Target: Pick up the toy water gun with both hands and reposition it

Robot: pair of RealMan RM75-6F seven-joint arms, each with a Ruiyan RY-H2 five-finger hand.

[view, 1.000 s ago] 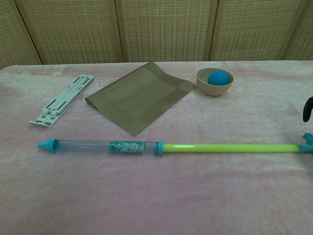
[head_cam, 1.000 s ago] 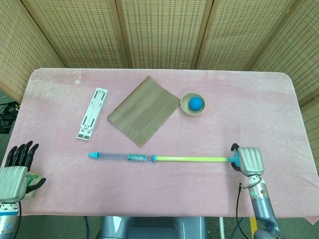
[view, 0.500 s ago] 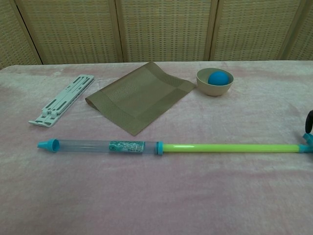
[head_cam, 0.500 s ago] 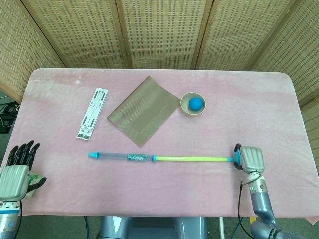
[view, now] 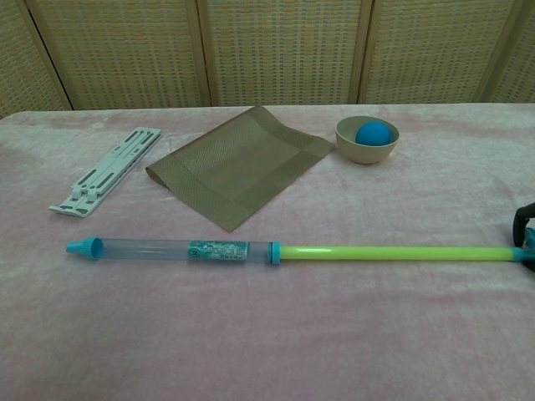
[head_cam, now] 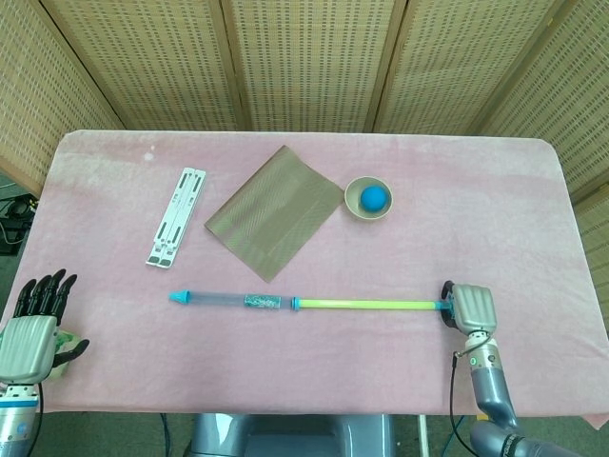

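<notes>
Water gun (head_cam: 304,303) before mat (head_cam: 274,212); stand (head_cam: 177,216) left, bowl (head_cam: 367,199) right

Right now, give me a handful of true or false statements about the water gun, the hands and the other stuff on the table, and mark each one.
1. The toy water gun lies flat on the pink table. True.
2. The blue ball sits on the woven mat. False: it sits in the small bowl, beside the mat.
3. The right hand is at the gun's green rod end. True.
4. The left hand grips the gun's blue nozzle. False: it is at the table's near left corner, apart from the gun.
5. The white folding stand lies right of the bowl. False: it lies left of the mat.
</notes>
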